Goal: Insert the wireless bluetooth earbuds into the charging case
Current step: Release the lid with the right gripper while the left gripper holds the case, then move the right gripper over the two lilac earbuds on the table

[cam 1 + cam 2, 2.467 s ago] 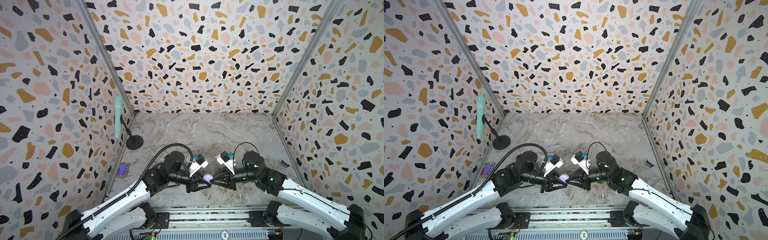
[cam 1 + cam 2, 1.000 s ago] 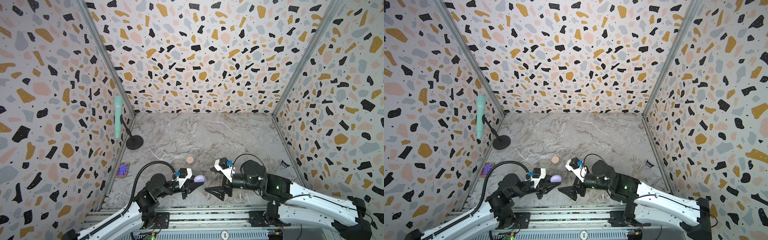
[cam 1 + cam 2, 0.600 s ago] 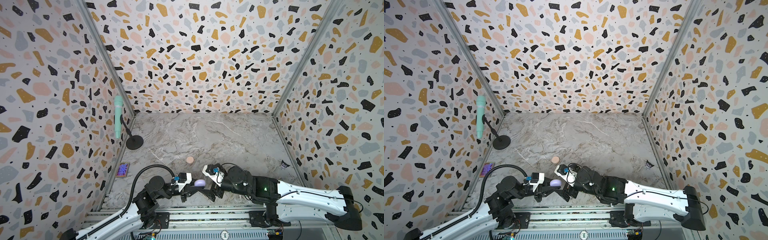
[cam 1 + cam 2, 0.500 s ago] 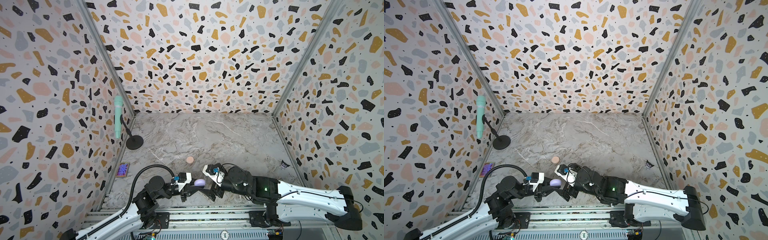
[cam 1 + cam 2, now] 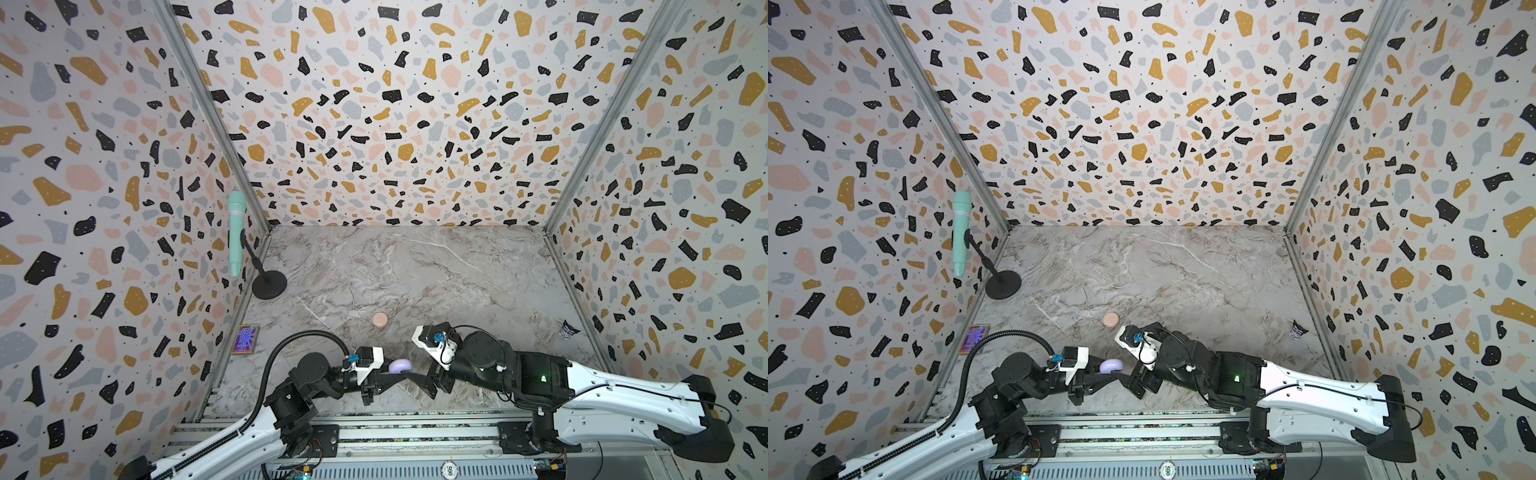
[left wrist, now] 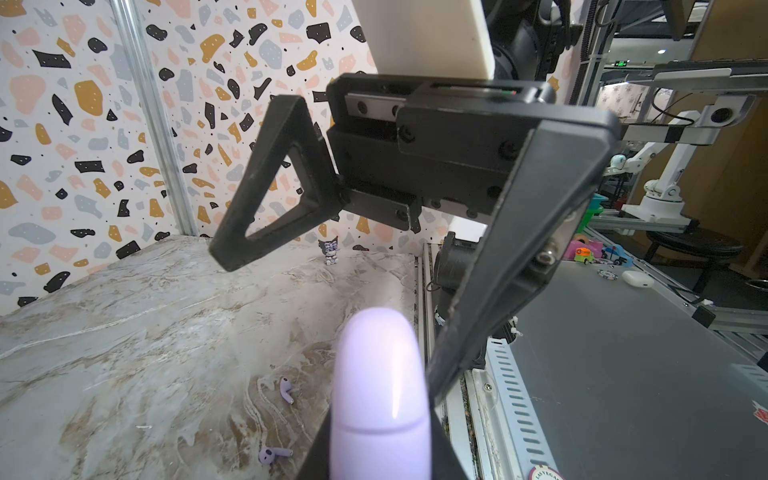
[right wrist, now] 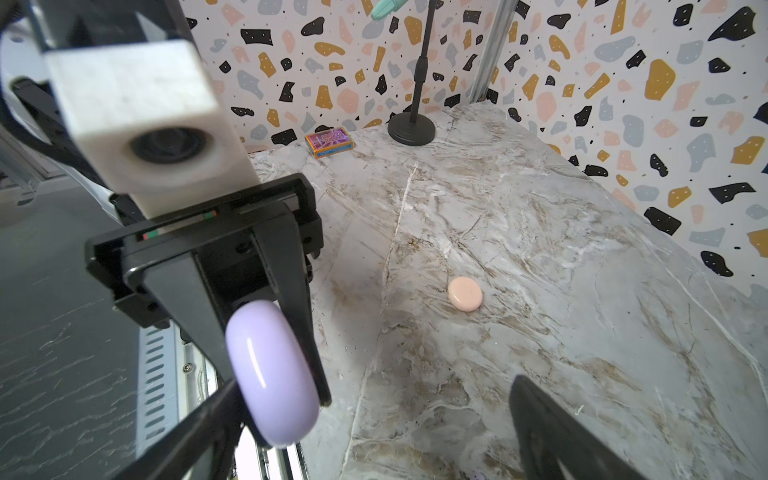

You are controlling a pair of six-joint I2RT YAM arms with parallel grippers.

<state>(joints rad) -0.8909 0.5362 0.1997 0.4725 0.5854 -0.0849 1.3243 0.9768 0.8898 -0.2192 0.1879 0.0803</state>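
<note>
Right wrist, lavender case [image 7: 272, 370] between left jaws

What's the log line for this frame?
left hand: shut on lavender case | right hand: open, facing it | lavender earbuds: loose on table

On my left a teal microphone [image 5: 237, 232] sits on its black round-based stand [image 5: 269, 284], with a colourful little box [image 5: 247, 339] nearer; a small figurine [image 5: 568, 329] stands far right

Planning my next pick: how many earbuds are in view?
2, both lavender, apart on the table near its front edge: one earbud, another. Pale ones don't show; they may be hidden.
</note>
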